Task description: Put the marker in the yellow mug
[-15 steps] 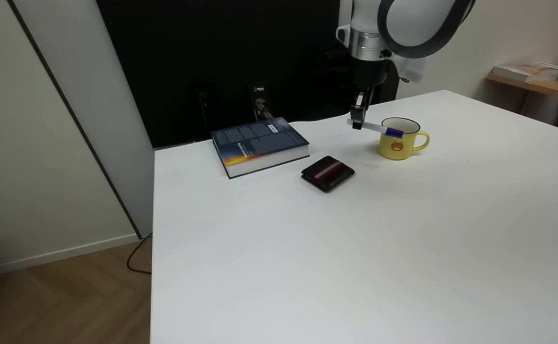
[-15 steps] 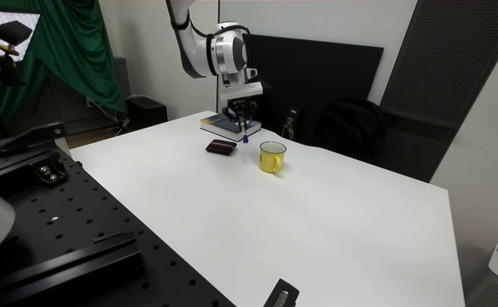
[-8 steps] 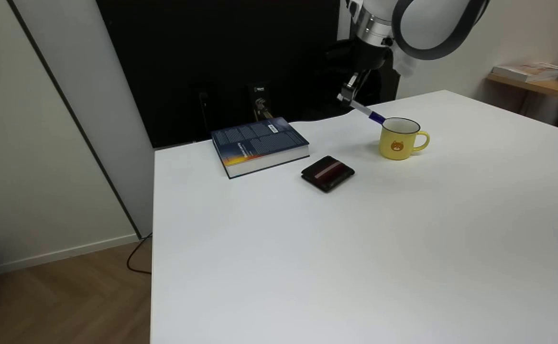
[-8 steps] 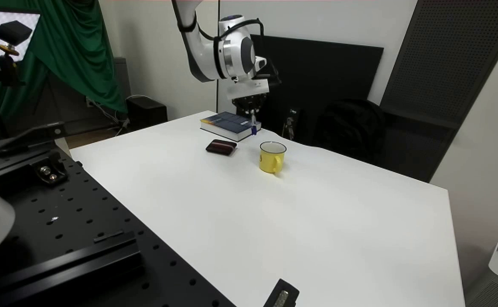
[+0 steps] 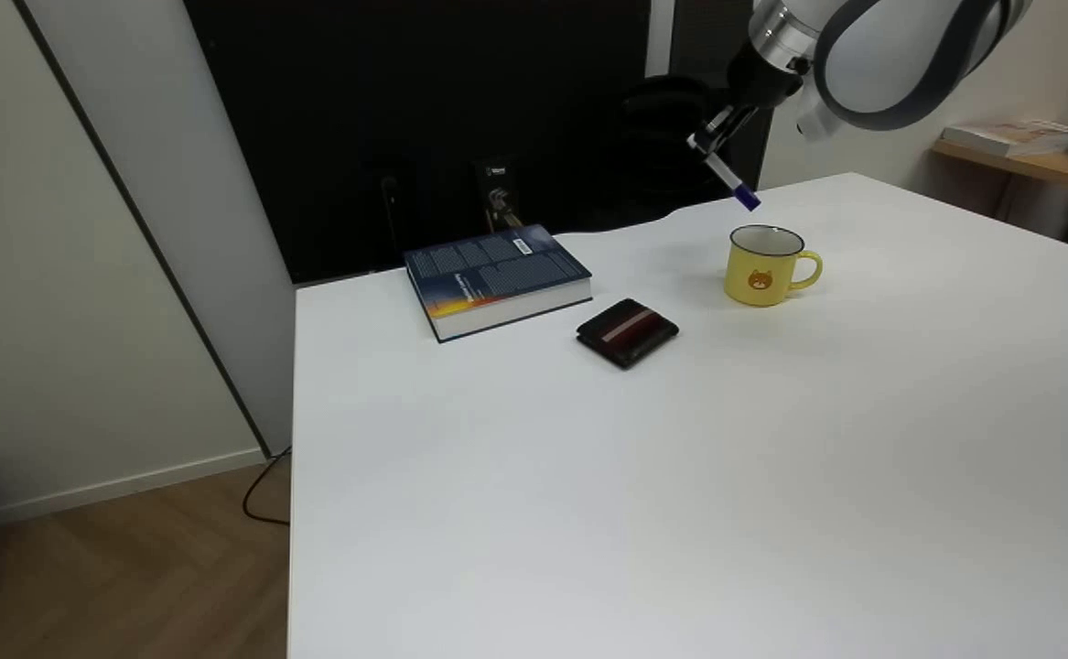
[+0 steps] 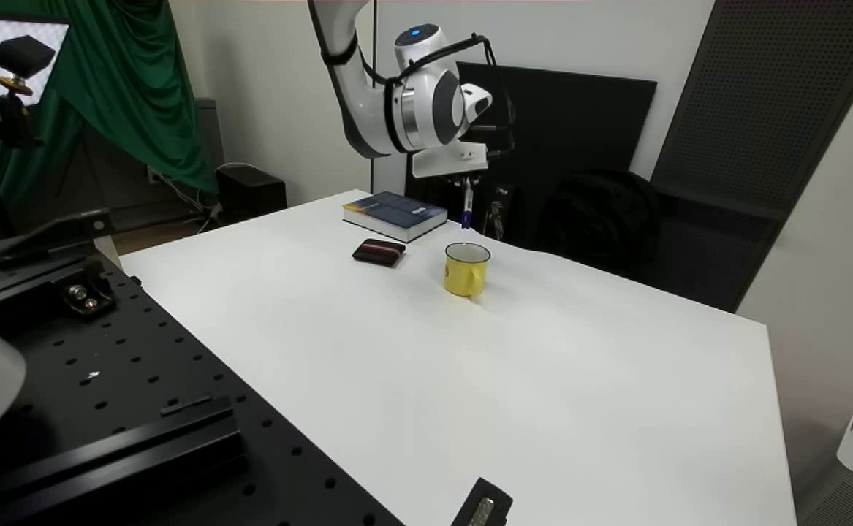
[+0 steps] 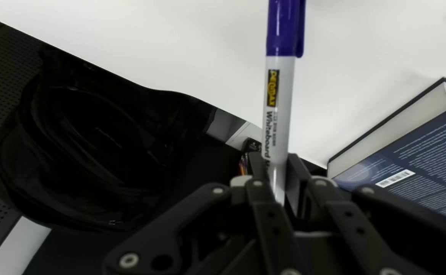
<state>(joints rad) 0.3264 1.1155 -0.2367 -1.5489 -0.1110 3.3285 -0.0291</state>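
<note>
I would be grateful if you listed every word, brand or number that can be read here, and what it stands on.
"PENMAX", in stylised letters: on the marker, wrist view.
"Whiteboard M": also on the marker; the rest is hidden at the gripper.
Smaller print beside it: too blurred.
Book: cover text and barcode label too small or blurred.
Dark object beyond the book: white mark, too blurred.
No readable numbers.

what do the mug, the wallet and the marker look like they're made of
Mug: perhaps enamelled metal, as the smooth yellow wall and dark rim suggest, though glazed ceramic is possible. Wallet: likely leather or imitation, fairly smooth, judging by its folded, layered edge. Marker: most likely plastic, with a glossy purple cap and smooth white printed barrel.
</note>
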